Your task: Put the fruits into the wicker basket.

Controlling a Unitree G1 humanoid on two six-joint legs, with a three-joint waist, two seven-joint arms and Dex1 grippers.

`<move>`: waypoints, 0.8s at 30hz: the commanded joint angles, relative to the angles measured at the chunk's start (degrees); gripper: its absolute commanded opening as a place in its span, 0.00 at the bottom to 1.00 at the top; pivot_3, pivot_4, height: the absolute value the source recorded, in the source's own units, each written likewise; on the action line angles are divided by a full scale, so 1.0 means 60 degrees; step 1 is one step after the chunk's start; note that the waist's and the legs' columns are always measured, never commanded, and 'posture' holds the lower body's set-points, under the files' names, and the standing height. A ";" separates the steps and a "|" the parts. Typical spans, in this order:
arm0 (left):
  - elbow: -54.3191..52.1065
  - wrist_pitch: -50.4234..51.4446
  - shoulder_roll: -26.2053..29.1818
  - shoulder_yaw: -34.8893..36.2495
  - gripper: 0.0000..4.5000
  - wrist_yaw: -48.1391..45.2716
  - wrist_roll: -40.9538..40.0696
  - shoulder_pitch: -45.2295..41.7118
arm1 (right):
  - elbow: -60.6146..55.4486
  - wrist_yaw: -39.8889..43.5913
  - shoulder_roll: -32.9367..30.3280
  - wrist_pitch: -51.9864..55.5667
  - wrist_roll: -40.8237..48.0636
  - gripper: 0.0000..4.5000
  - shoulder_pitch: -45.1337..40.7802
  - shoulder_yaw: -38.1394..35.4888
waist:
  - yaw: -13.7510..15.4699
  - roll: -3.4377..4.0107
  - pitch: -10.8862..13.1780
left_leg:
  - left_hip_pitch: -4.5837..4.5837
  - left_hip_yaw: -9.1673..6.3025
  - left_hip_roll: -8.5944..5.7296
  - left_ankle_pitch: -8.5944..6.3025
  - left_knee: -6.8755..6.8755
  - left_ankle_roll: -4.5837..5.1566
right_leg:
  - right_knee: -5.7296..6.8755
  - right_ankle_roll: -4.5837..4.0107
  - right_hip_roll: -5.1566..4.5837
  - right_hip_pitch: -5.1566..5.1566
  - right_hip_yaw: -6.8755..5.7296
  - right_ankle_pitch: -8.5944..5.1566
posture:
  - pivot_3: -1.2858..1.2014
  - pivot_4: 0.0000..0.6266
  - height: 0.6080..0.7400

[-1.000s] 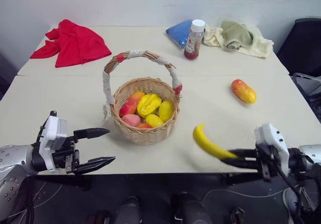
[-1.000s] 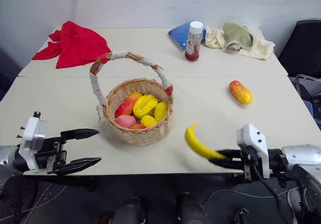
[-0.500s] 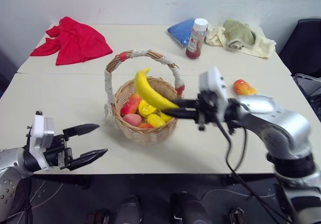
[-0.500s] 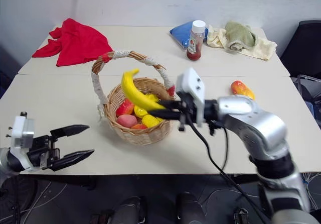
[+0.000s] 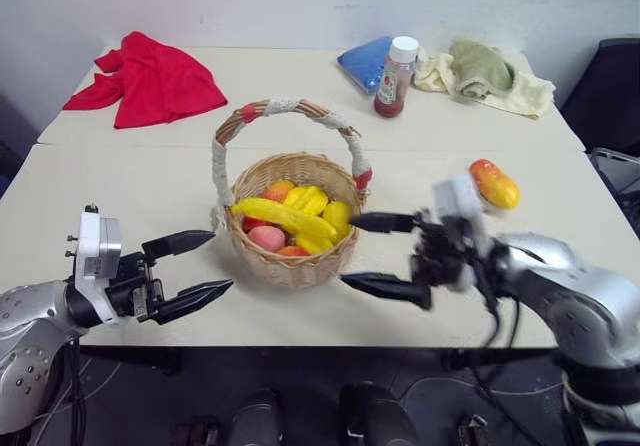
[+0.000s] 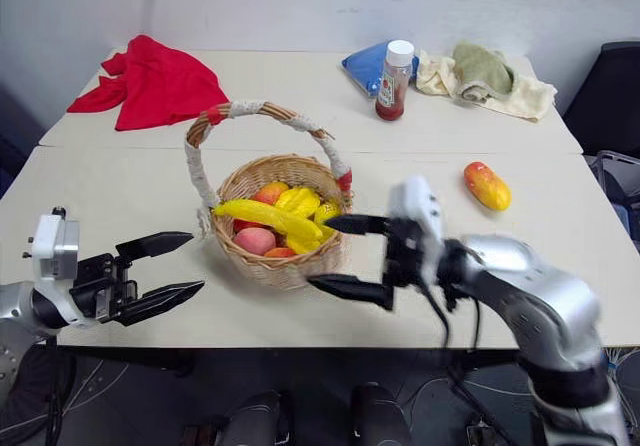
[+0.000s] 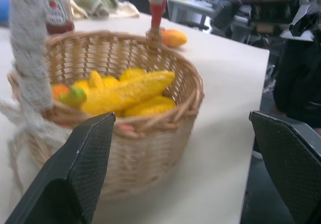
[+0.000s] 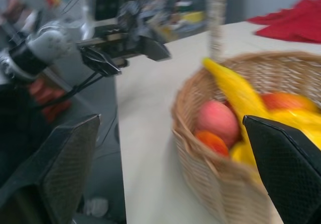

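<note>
The wicker basket stands mid-table with several toy fruits inside. A yellow banana lies loose across the top of them, also seen in the left wrist view as the banana. The orange-red mango rests on the table to the right, apart from the basket. My right gripper hangs open just right of the basket, pointing at its wall and holding nothing. On the basket's left, my left gripper is open and empty, a short gap from the wicker.
A red cloth lies at the back left. A red-filled bottle, a blue pouch and crumpled towels sit at the back right. A dark chair stands beyond the table's right edge.
My right gripper opened and let go of the banana, which now lies in the basket; the gripper drew back to the basket's right side. My left gripper rose slightly.
</note>
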 commanded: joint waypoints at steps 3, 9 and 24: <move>-0.0130 -0.0188 -0.0295 -0.0567 1.00 0.0350 0.0036 -0.0869 | 0.1537 -0.1289 0.1034 -0.3836 -0.2549 1.00 0.1784 -0.2564 | -0.0026 -0.0003 -0.0005 | 0.0038 0.0007 -0.0001 0.0007 0.0001 0.0000 | -0.0004 0.0007 0.0007 0.0031 0.0010 0.0005 | 0.52 0.24 1.00; 0.0117 0.0545 -0.0340 -0.1097 1.00 0.0622 -0.0498 -0.1899 | 0.3319 -0.1410 0.1334 -0.7067 -0.4537 1.00 0.3961 -0.4007 | -0.0054 0.0021 -0.0002 | 0.0030 0.0018 0.0000 0.0013 -0.0012 -0.0039 | 0.0000 0.0014 0.0032 0.0011 0.0029 -0.0005 | 0.52 0.24 1.00; 0.0365 0.0307 -0.0523 -0.1455 1.00 0.0816 0.0189 -0.2380 | 0.5306 -0.1984 -0.1445 -0.2793 -0.4645 1.00 -0.0415 -0.1691 | -0.0259 0.0020 0.0007 | 0.0147 0.0129 0.0036 0.0006 -0.0035 -0.0051 | 0.0032 0.0007 0.0084 0.0028 0.0170 -0.0005 | 0.52 0.24 1.00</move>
